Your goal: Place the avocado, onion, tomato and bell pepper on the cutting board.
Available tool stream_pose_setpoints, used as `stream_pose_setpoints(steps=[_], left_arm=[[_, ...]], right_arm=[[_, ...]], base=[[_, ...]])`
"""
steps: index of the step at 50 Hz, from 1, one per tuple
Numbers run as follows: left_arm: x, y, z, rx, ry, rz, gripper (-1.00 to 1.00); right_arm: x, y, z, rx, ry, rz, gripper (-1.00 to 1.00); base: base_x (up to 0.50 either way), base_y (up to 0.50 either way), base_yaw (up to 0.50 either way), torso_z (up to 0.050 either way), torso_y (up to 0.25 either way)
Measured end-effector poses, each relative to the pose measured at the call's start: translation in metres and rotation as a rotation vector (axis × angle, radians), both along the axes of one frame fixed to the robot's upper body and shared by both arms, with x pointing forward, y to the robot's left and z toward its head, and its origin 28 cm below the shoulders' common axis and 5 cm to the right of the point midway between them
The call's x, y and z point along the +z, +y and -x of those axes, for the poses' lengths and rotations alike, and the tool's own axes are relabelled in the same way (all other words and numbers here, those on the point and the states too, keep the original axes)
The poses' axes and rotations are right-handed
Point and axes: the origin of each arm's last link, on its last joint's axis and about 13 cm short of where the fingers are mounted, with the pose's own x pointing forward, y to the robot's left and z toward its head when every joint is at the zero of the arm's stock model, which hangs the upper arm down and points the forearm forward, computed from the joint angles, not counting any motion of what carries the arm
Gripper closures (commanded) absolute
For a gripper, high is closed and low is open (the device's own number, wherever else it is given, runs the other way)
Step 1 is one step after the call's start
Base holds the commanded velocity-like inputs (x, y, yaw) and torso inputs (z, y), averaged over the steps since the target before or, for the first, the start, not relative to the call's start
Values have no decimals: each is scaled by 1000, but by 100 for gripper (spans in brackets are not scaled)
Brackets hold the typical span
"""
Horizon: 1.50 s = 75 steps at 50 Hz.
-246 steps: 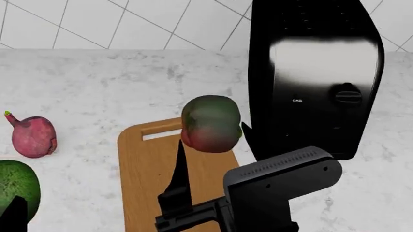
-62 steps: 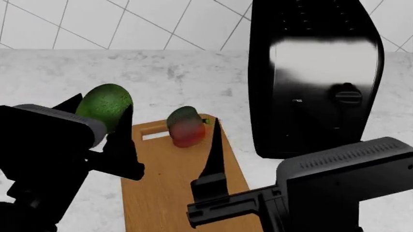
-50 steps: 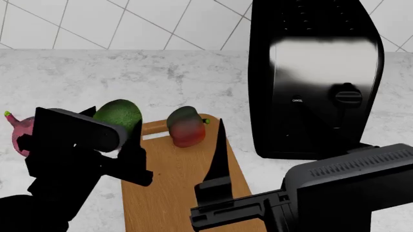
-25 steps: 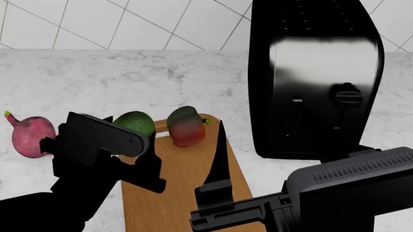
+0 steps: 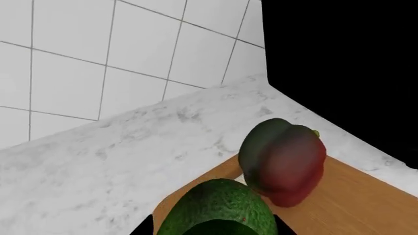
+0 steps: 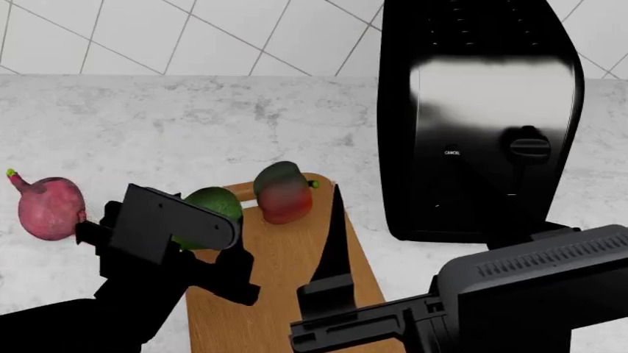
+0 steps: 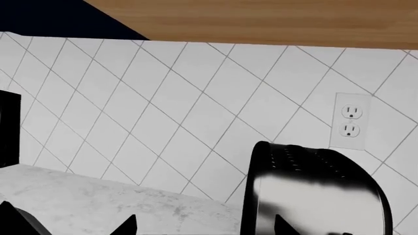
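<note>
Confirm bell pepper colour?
The bell pepper is mottled red and dark green, with a small green stem tip; clearest in the left wrist view.

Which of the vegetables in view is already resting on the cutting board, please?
The bell pepper, mottled red and green, sits at the cutting board's handle end. The avocado is in the left end effector; the onion lies on the counter.

- One avocado (image 6: 211,208)
- One bell pepper (image 6: 284,193)
- One onion (image 6: 49,207)
- One cutting board (image 6: 284,272)
- One black toaster (image 6: 481,118)
- One wall outlet (image 7: 351,121), with two sockets
- Two grippers: left gripper (image 6: 191,243), right gripper (image 6: 334,243)
</note>
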Motion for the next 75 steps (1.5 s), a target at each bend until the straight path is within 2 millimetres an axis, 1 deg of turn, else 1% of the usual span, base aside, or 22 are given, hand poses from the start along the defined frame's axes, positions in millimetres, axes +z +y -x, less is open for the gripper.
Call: stream_pose_setpoints(steps=[29,30,48,66,75], left_arm=[[-10,-3,-4,-3,15,-26,100],[-10,-3,-4,-3,15,-26,-100],[-8,-4,-2,-2,10,-4,-100],[11,-9,12,-53,-46,34,-100],[23,-7,19,-60,-82,60,-100]], right_arm=[[0,-1,1,-3,2,-3,-100],[0,-1,1,-3,2,-3,-100],[0,-1,1,0,5,-2,-100],[0,0,1,5,6,0,-100],[0,0,2,7,6,2,-100]], base=[[0,0,0,0,0],[0,0,0,0,0],[0,0,0,0,0],[0,0,0,0,0],[0,0,0,0,0]])
